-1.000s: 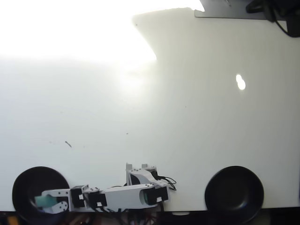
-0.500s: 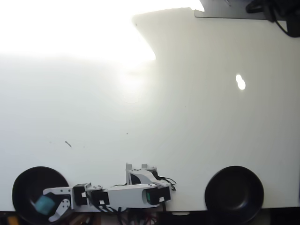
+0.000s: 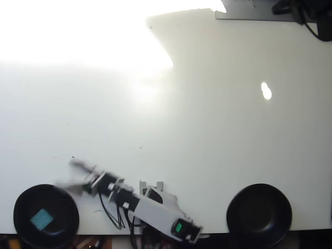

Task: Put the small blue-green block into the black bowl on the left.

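The small blue-green block (image 3: 41, 219) lies flat inside the black bowl (image 3: 19, 206) at the lower left of the overhead view, with nothing touching it. My gripper (image 3: 64, 175) is motion-blurred, up and to the right of that bowl's rim, over the white table. Its two jaws are spread apart and nothing is between them. The grey arm (image 3: 150, 210) runs diagonally from the gripper down to its base at the bottom centre, where a green light (image 3: 178, 227) shows.
A second black bowl (image 3: 258, 211) of the same look sits at the lower right. The table's front edge (image 3: 218, 234) runs along the bottom. Strong glare (image 3: 78, 31) washes out the top left. Dark gear and cables (image 3: 306, 13) sit at the top right.
The gripper held the block over the left bowl, then opened. The block now rests in the bowl, and the arm has swung up and right, away from it.
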